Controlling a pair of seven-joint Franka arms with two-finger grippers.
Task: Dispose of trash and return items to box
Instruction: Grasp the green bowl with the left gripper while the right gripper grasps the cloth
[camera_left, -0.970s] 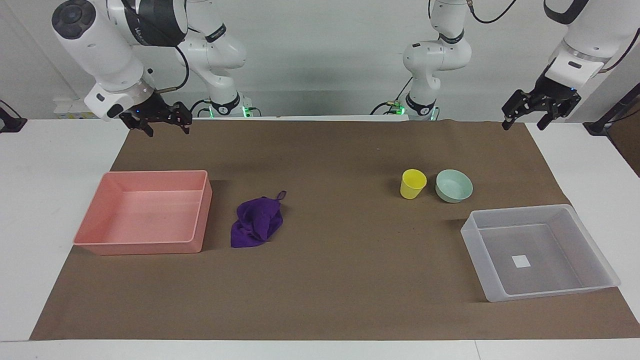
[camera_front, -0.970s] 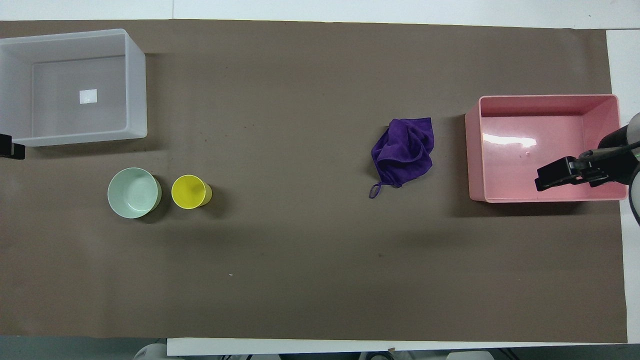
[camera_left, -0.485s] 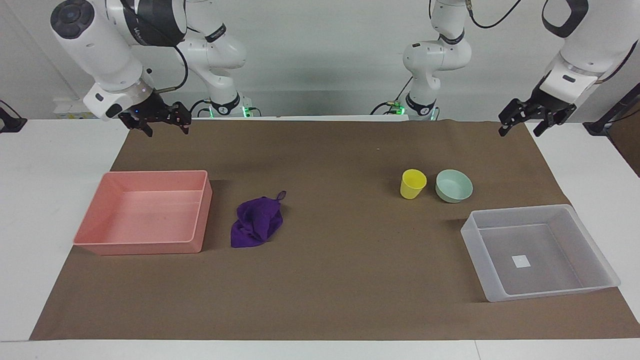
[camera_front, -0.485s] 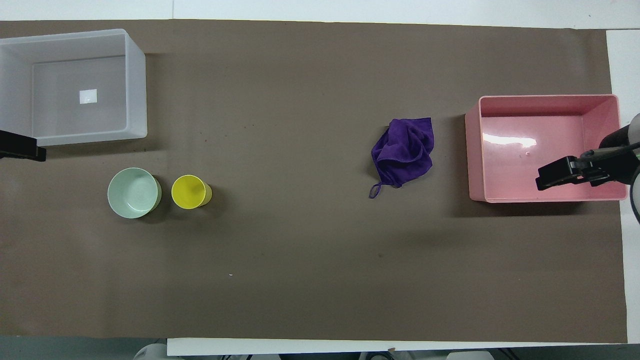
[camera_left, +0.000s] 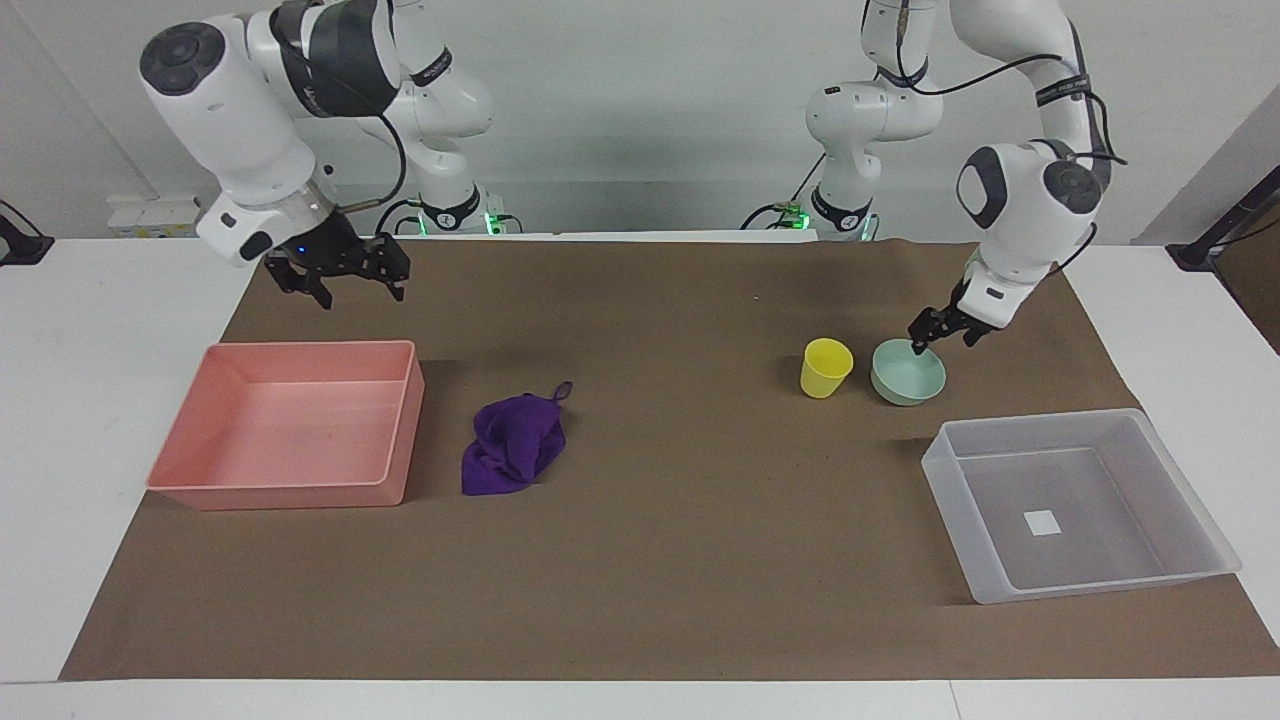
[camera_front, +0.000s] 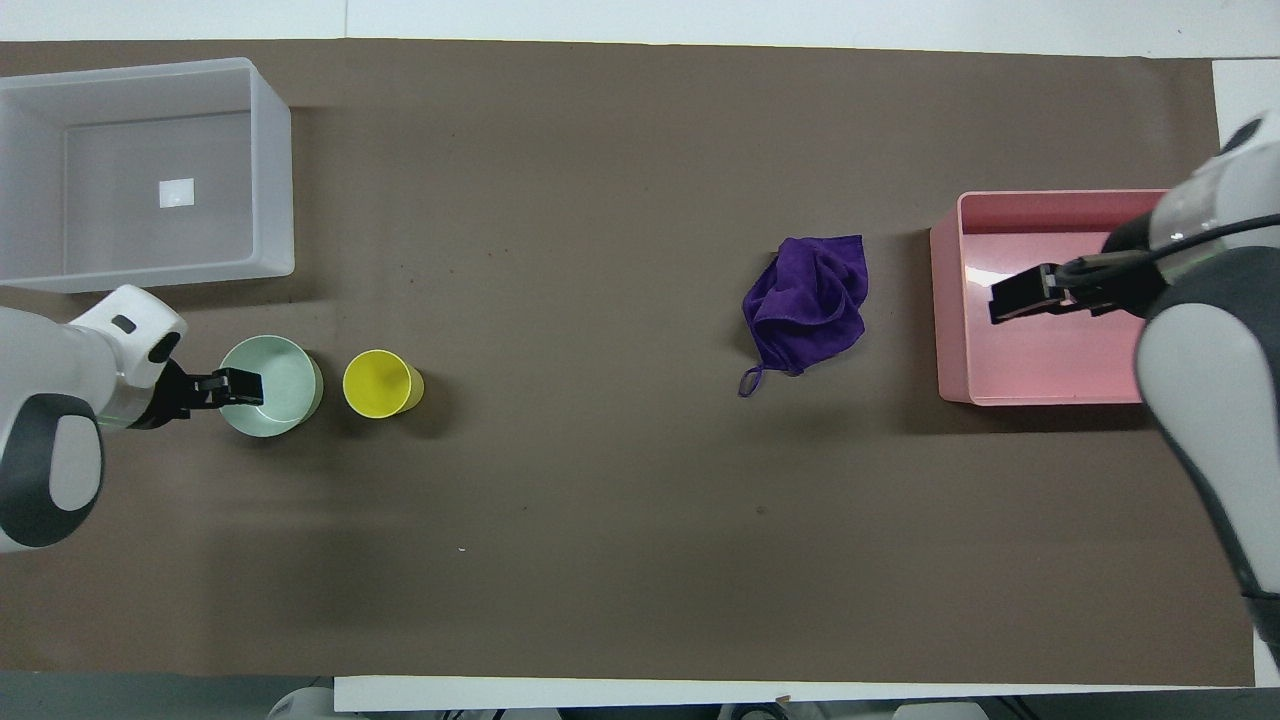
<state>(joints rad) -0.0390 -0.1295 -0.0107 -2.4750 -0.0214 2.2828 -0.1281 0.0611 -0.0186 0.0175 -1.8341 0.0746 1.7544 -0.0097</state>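
The purple cloth (camera_left: 515, 445) (camera_front: 808, 300) lies crumpled on the brown mat beside the pink tray. The yellow cup (camera_left: 826, 367) (camera_front: 380, 383) and mint green bowl (camera_left: 908, 372) (camera_front: 288, 392) stand side by side, nearer to the robots than the clear box (camera_left: 1080, 420) (camera_front: 272, 170), which is empty. My left gripper (camera_left: 941, 343) (camera_front: 240, 387) is open and low at the bowl's rim, on the side toward the left arm's end of the table. My right gripper (camera_left: 360, 292) (camera_front: 1020, 297) is open and empty, raised over the pink tray's side nearest the cloth.
The opaque pink tray (camera_left: 290, 485) (camera_front: 945, 300) is empty at the right arm's end of the mat. The brown mat (camera_left: 680, 560) covers most of the white table, bare between the cloth and the cup.
My left arm has swung down from the mat's corner to the bowl's rim. My right gripper has moved a little toward the pink tray. The objects have not moved.
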